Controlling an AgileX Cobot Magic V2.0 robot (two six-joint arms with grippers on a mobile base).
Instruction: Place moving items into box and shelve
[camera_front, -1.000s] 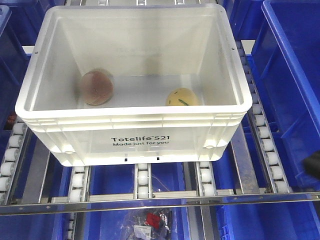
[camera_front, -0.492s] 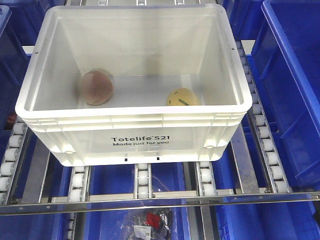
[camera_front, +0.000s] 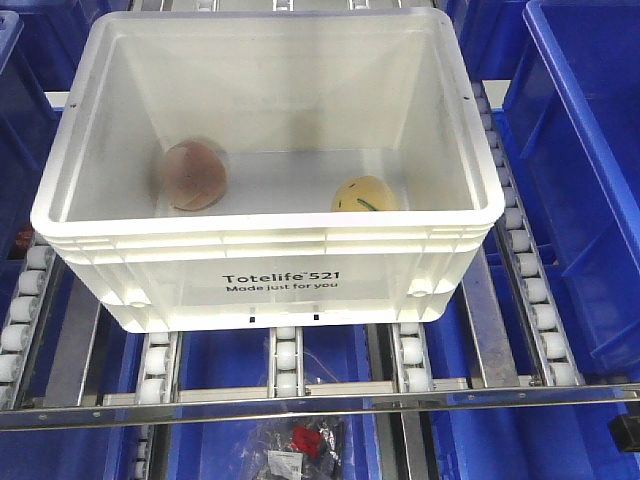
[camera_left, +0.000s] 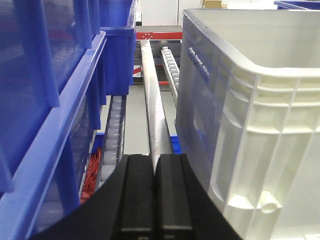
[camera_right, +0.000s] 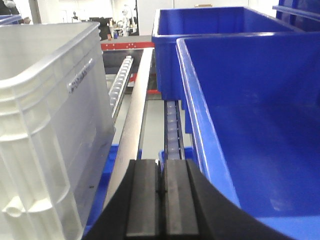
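Flanking: left gripper (camera_left: 155, 185) pinched closed on nothing, white Totelife crate (camera_left: 260, 115) to its right | right gripper (camera_right: 161, 190) likewise closed, empty, crate wall to its left | crate on roller rails, long axis across | pink-grey plush ball (camera_front: 194, 175) and yellow plush ball (camera_front: 363, 194) inside

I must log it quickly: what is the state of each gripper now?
Left gripper: shut, holding nothing, beside the white crate.
Right gripper: shut, holding nothing, between the crate and a blue bin.
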